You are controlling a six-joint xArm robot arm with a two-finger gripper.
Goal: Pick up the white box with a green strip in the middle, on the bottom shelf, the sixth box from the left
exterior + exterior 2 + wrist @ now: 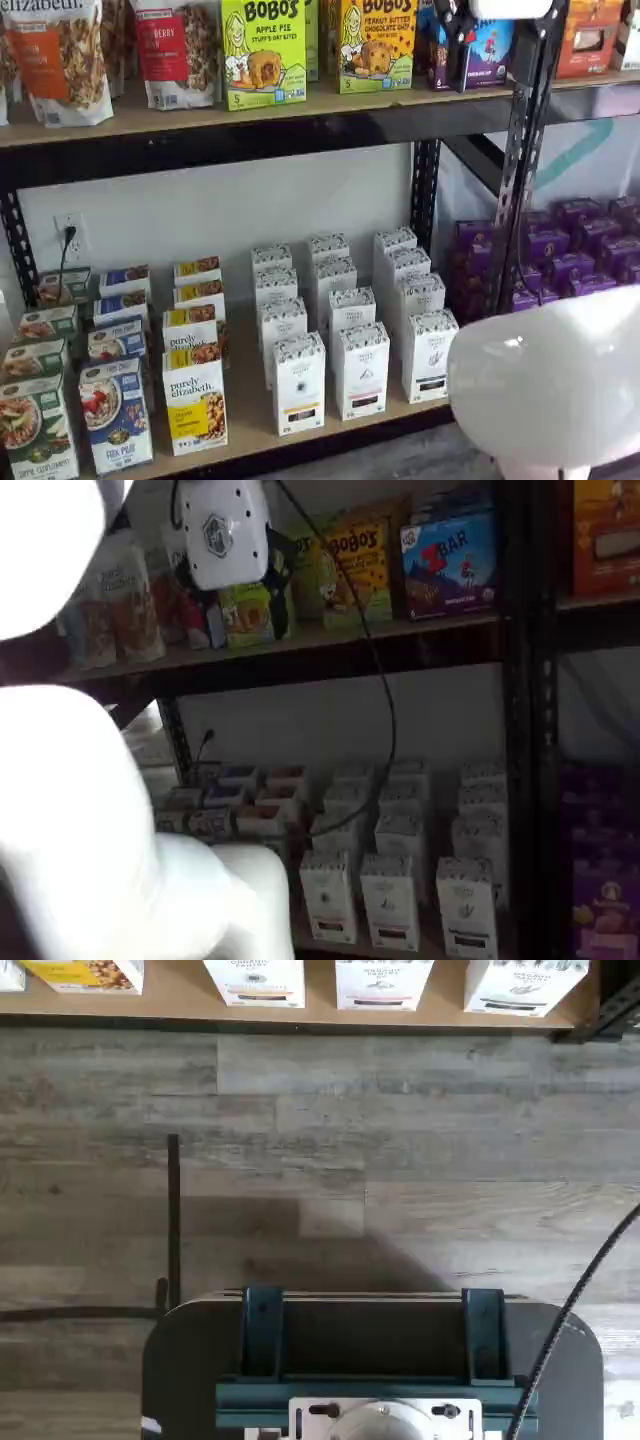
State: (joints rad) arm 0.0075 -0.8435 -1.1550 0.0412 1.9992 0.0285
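Note:
The white box (430,355) with a dark strip low on its front stands at the right end of the front row on the bottom shelf (250,432). It shows in both shelf views (466,905) and in the wrist view (525,982). A like white carton with a pinkish-red strip (360,370) stands just left of it. My gripper (460,30) hangs high up in front of the upper shelf, far above the box. Its white body (225,535) shows, and the black fingers are open. It holds nothing that I can see.
A yellow-labelled purely elizabeth box (195,400) and other cartons fill the shelf's left. Purple boxes (580,250) sit behind a black upright (515,180) to the right. My white arm (550,385) blocks the lower right. The wrist view shows grey plank floor (320,1160) and the teal-bracketed mount (370,1360).

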